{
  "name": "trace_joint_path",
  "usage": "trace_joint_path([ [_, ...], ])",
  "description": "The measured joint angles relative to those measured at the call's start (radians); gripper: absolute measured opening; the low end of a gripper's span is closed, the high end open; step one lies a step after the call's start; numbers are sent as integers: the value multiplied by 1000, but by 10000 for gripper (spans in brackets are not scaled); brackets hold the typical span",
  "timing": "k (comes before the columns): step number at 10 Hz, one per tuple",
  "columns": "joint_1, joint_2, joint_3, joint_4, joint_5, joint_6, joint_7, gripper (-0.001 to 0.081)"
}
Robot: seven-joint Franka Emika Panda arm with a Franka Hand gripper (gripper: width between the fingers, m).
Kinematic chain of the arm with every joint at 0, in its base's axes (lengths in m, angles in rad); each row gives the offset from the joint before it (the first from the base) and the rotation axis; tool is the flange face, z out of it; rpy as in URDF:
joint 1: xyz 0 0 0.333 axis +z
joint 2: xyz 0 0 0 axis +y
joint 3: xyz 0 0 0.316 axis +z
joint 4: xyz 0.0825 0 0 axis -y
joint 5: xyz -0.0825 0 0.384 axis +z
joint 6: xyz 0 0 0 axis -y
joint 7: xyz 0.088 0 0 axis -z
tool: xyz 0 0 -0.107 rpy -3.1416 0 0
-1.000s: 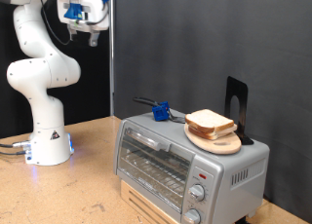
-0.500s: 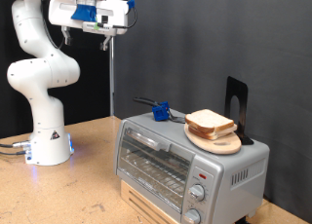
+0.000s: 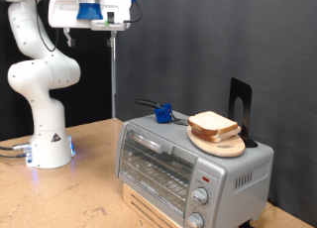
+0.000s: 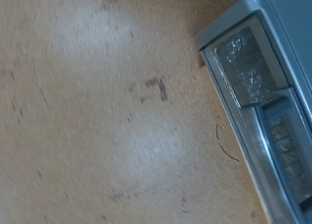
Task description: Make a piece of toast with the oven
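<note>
The silver toaster oven (image 3: 188, 169) stands on the wooden table at the exterior view's lower right, its glass door closed. Two alike slices of pale toast (image 3: 212, 123) lie stacked on a round light-wood plate (image 3: 226, 147) on top of the oven. My gripper (image 3: 97, 26) is high up at the exterior view's top left, far above and to the left of the oven, holding nothing that I can see. The wrist view looks down on the table (image 4: 97, 117) and one end of the oven (image 4: 255, 97); no fingers show in it.
A blue object with a dark handle (image 3: 162, 114) lies on the oven top beside the plate. A black stand (image 3: 240, 99) rises behind the toast. The arm's white base (image 3: 50, 144) stands on the table at left. A dark backdrop fills the right half.
The hand has swung to the right and turned level from its place a second ago, then shifted slightly sideways. The toast, plate and oven have not moved.
</note>
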Motion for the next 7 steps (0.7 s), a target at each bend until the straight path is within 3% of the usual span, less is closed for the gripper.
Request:
trace_joint_path([
  [1,14,-1,-13,-29,-10,58,-85,800],
  [2,12,-1,-12,-26,0,42,-61,800],
  [3,24,-8,-28,-28,46,57,-124,800],
  [5,79,-31,-98,-53,135,157,-334,800],
  [7,109,-4,-118,-78,149,273,-405,800],
])
